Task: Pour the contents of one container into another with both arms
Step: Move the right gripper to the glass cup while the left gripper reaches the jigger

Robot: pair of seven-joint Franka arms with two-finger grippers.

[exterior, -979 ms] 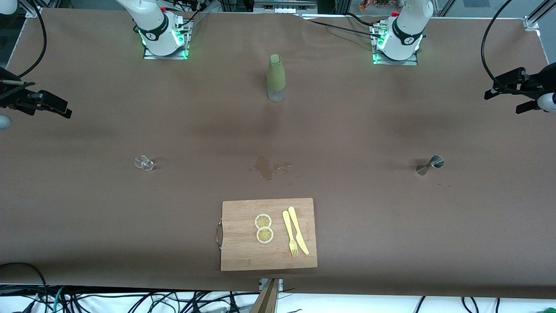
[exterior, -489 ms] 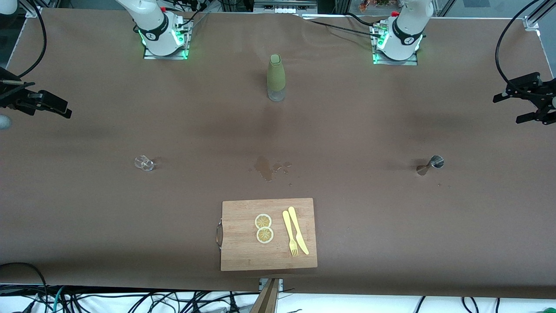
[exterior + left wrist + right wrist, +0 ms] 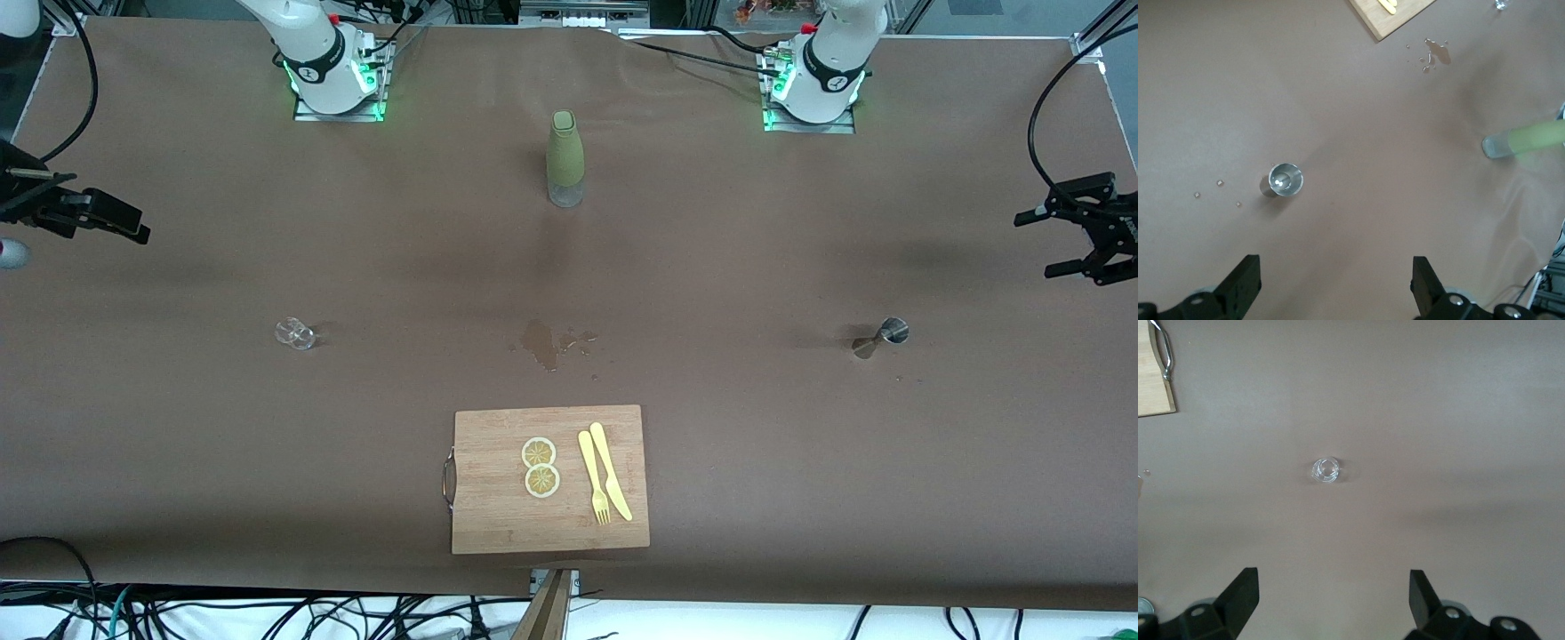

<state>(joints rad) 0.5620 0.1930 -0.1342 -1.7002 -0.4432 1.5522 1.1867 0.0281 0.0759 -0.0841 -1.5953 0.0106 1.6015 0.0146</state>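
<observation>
With nothing yet poured, the metal cup (image 3: pixel 892 332) and the glass (image 3: pixel 294 333) on the table (image 3: pixel 800 462) should be approached from the side by the wide-open, empty left pincer (image 3: pixel 1077 242) and right pincer (image 3: pixel 89 218).

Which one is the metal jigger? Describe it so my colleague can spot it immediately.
Start at the wooden cutting board at the table's camera-side edge, then look toward the left arm's end of the table. There the metal jigger stands alone on the brown cover: small, silvery and hourglass-shaped, unlike the clear glass toward the right arm's end.
</observation>
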